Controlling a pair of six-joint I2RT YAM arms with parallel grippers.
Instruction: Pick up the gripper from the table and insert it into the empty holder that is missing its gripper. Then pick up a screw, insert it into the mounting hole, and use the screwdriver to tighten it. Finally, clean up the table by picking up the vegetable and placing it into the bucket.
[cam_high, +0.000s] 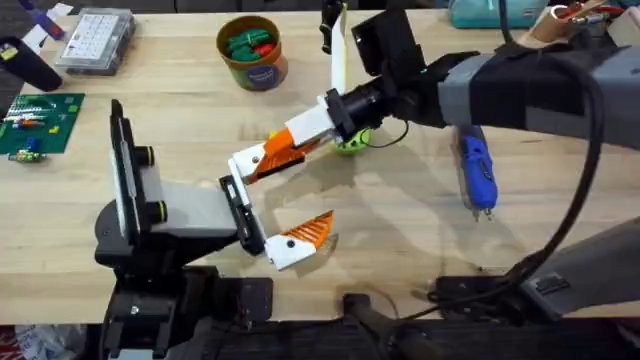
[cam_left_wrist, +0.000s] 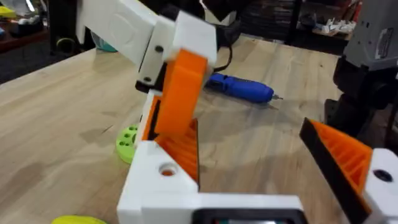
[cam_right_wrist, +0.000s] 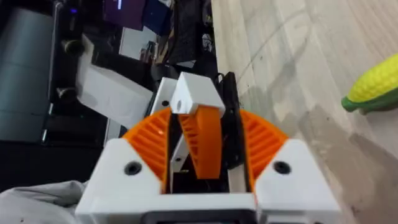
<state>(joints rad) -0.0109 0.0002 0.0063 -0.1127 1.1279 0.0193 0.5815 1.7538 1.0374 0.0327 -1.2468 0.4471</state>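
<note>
Overhead, the pale wooden counter carries the squat brown-orange bucket well beyond the right pincer, whose ribbed orange pads are opening around a white-and-orange gripper piece. Slim blue screwdriver lies behind it; left pincer gapes empty nearby.

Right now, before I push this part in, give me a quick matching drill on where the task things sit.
Things:
1. screwdriver
2. bucket
3. toy corn
4. white-and-orange gripper part

States:
a. mounted on the left gripper
b. lying flat on the table's right side
c. partly hidden under the right arm
d. far side, green and red pieces inside

Pairs: 1-b, 2-d, 3-c, 4-a
</note>
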